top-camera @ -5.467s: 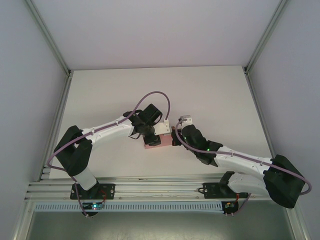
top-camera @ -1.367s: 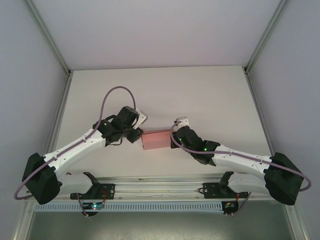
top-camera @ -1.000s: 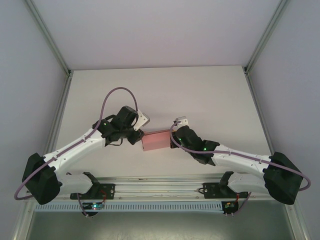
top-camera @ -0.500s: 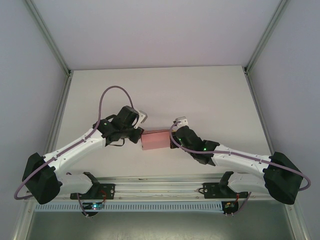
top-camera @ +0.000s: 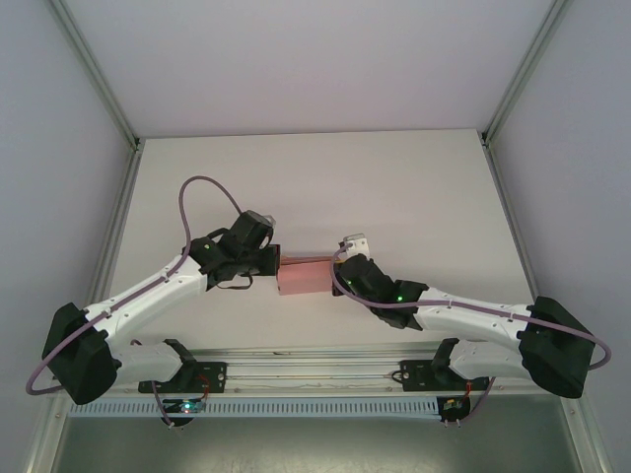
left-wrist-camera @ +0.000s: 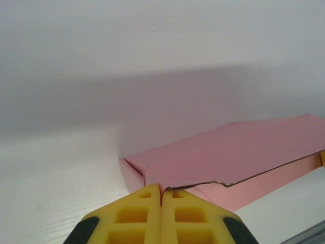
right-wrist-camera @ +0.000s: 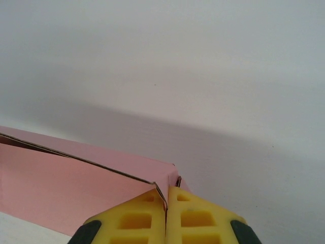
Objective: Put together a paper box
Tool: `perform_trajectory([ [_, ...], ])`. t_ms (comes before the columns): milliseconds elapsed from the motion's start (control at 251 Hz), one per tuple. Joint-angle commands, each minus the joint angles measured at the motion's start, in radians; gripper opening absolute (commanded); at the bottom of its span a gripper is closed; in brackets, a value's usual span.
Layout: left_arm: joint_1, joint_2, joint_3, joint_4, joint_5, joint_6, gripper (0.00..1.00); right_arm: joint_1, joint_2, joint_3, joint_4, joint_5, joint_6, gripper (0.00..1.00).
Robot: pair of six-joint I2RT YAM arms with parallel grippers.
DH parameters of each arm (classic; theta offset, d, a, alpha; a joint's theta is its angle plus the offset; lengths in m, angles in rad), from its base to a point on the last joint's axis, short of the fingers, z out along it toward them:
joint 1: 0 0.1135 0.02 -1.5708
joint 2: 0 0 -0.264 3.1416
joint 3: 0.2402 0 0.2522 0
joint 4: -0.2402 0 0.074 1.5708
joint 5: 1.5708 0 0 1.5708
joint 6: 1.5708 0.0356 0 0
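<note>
White walls all round, and a bare white worktop (top-camera: 394,187) below us. Start at the left tool (left-wrist-camera: 161,195): its yellow pads (left-wrist-camera: 142,206) are pressed tight together, and the lid edge of the pink paper box (left-wrist-camera: 238,152) runs straight into the seam between them. We read that as a pinch on thin card at the box's left end. Over to the right tool (right-wrist-camera: 166,201), and it's the same story: pads closed, with a sliver of card caught between them at the box's right corner.

From above, the box lies between the two tools, roughly mid-worktop and towards the near edge, with one arm at each end. Why hold it so? We judge that a grip at both ends steadies the light card, so one side can brace while the other presses a flap home. The lid edge looks slightly lifted along the front, so we'd say closing isn't finished. Whether the box rests on the worktop or hangs just off it, we can't tell.
</note>
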Motion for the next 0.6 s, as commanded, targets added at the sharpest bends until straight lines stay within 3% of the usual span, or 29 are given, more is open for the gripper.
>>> perform_trajectory([
  [0,-0.011,-0.012,-0.036,0.008,-0.009,-0.08,0.0,0.019,0.04,-0.049,-0.183,-0.053,0.027,0.0],
  [184,-0.015,-0.01,-0.086,0.086,0.042,-0.122,0.0,0.021,0.043,-0.054,-0.177,-0.057,0.03,0.0],
  [347,-0.027,-0.014,-0.093,0.059,0.008,-0.094,0.0,0.022,0.036,-0.061,-0.17,-0.051,0.03,0.0],
  [595,-0.141,-0.019,-0.207,0.156,-0.048,0.012,0.0,0.023,-0.002,-0.113,-0.101,-0.04,0.012,0.0],
])
